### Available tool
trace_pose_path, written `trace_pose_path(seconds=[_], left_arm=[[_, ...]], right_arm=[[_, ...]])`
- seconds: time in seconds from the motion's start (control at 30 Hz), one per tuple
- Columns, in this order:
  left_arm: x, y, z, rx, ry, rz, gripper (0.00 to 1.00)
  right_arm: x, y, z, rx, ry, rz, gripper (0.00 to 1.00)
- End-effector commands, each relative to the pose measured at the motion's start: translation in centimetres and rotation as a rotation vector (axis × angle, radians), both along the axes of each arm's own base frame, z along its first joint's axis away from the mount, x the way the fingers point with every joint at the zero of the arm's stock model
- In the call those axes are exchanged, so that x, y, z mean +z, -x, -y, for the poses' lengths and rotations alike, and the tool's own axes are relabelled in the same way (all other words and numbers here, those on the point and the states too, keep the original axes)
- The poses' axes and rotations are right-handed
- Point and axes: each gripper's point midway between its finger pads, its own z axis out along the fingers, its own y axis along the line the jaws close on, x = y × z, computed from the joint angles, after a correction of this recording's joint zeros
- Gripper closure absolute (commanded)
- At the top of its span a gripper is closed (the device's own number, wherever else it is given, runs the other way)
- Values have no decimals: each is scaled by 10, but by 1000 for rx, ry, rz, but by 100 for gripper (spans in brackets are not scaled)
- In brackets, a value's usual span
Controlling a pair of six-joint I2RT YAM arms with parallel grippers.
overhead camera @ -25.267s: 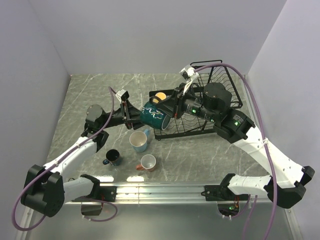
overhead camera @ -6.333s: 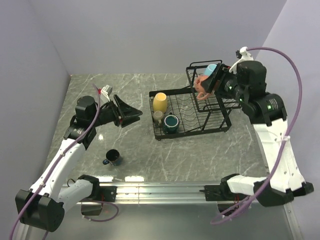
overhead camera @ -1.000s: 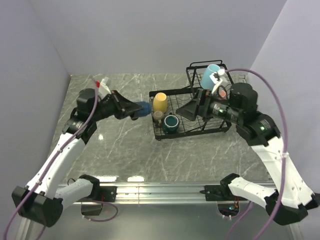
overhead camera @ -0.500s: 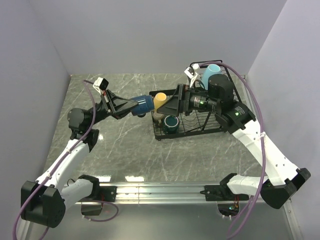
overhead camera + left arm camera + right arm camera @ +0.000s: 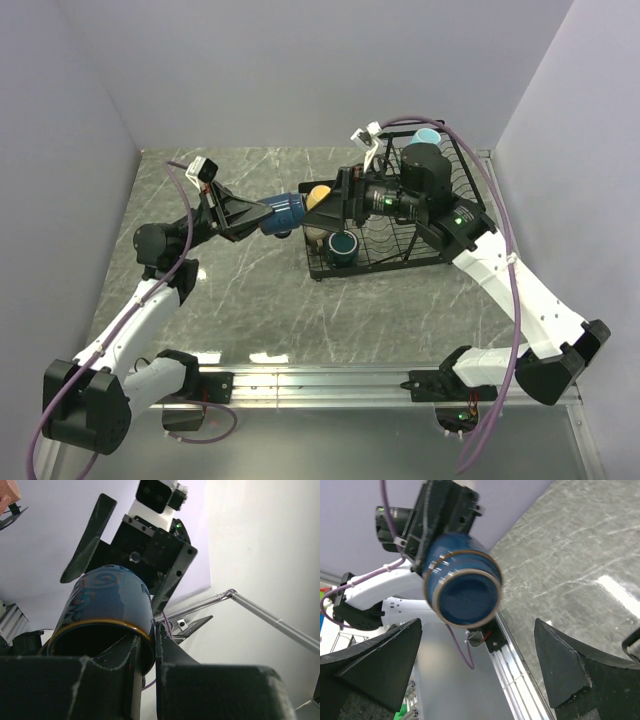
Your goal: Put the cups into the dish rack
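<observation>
Navy mug (image 5: 284, 214) in left end effector (image 5: 258, 216), facing wide-spread right end effector (image 5: 335, 208)

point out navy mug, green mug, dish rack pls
navy mug (image 5: 286, 212), top view, its side wall
green mug (image 5: 343, 245), top view, its open mouth
dish rack (image 5: 384, 266), top view, front rim of the lower tray

The grey marble table (image 5: 250, 300) bears only the black dish rack (image 5: 400, 250).
</observation>
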Motion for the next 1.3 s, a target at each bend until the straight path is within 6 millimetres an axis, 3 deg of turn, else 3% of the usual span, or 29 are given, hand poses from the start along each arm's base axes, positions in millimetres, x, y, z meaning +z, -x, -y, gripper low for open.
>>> trace_pose_path(seconds=[0.0,0.37,0.77,0.87,1.07,1.1,1.17,1.2,1.23,1.27], left_arm=[[16,11,-5,4,42,89,100],[10,10,-5,12,43,71,100],[6,13,-7,10,59,60,100],[6,13,-8,10,62,61,100],[0,12,-8,15,63,40,100],[-1,13,-8,14,61,36,100],[-4,12,-8,13,55,25,100],[-5,12,-8,15,51,17,99],[-7,11,-7,18,45,15,98],[-9,10,-7,21,42,8,95]], right_arm=[[39,6,-13,54,-78,124,0],[40,10,-45,110,-72,130,0],[28,15,-60,119,-49,126,0],[29,16,-62,120,-51,127,7],[36,20,-60,120,-76,133,40],[38,21,-59,120,-82,134,52],[46,24,-58,126,-112,134,65],[48,25,-58,126,-121,131,85],[51,26,-58,128,-130,130,95],[54,28,-58,129,-144,126,100]])
